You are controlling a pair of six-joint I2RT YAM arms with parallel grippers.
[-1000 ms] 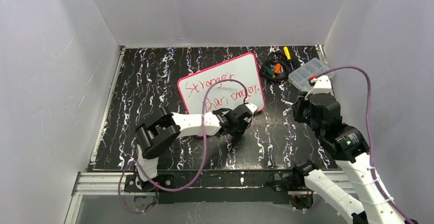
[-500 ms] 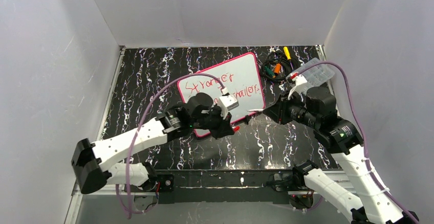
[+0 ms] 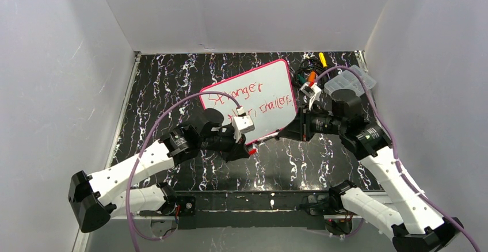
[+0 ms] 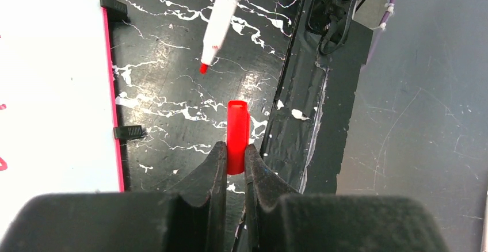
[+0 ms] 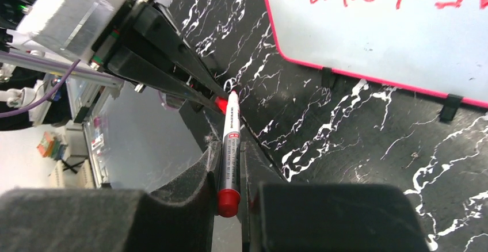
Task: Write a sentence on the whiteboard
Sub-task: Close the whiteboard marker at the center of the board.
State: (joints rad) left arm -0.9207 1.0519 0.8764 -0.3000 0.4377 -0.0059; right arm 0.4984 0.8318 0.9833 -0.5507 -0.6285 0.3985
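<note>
A clear compartment box is lying at the far right corner of the black marbled table; a tangle of dark cords is resting by the table's far edge. White walls are enclosing the table's left, far and right sides.

Seen from above, the whiteboard lies tilted mid-table. The bare table from its 8 to 12 o'clock, out to the left wall, is the widest free lane. At its 6 o'clock the left gripper, pinching a red cap, and the right gripper, clamping a marker, meet nearly tip to tip, with only a slim gap between. At 2 o'clock, tangled cables and a clear box crowd the corner. A purple cable arcs above the board's 8 o'clock side.
</note>
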